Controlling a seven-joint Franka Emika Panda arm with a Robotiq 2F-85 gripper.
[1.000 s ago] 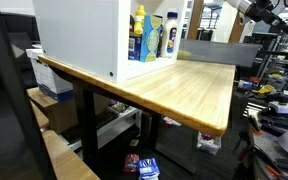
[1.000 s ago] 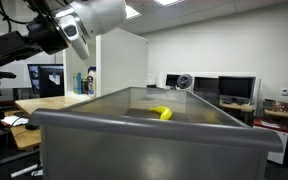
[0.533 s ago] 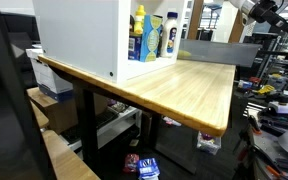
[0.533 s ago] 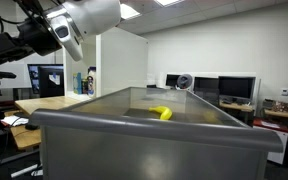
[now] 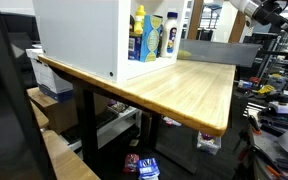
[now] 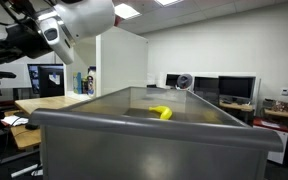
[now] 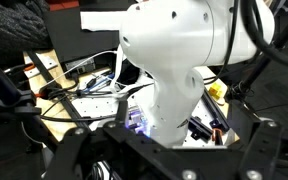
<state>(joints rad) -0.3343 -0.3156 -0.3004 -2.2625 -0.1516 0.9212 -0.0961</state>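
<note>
Nearby, released and spread wide at the jaws, grasping nothing, touching nothing, up high. Farther off, lying inside the grey bin (image 6: 134, 140) by the far end of the wooden desk (image 5: 184, 85): a yellow object (image 6: 161, 113), well apart.

No text legible anywhere, labels on the yellow bottle (image 5: 138, 40) and the blue box (image 5: 155, 38) in the white cabinet (image 5: 79, 35) too small to read, print on the package (image 5: 142, 166) below the table (image 5: 184, 85) blurred, monitor (image 6: 46, 78) showing no readable characters
</note>
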